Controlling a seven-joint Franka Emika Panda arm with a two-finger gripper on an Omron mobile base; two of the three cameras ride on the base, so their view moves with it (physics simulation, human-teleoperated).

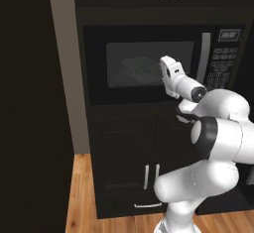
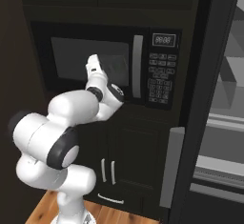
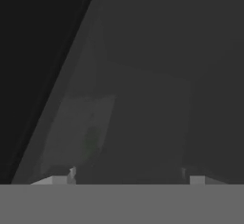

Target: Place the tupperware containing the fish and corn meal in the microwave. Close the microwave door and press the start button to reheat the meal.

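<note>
Behind the shut door (image 1: pixel 149 64), the tub (image 3: pixel 81 130) sat in the microwave (image 2: pixel 105 63); the pincer (image 1: pixel 163 68) hung at the window, keypad (image 2: pixel 159 80) off to its right. It was open, not clenched.

microwave (image 1: pixel 149 63) — black, built into dark cabinetry, keypad panel with digital display on its right side. microwave door (image 1: pixel 144 61) is shut, flush with the front; long grey bar handle stands vertical at its right edge. tupperware (image 1: pixel 136 67) inside, faint pale rectangle through the dark window. Hand view: dim greenish lump — fish and corn meal (image 3: pixel 90 139) — behind the glass.
</note>
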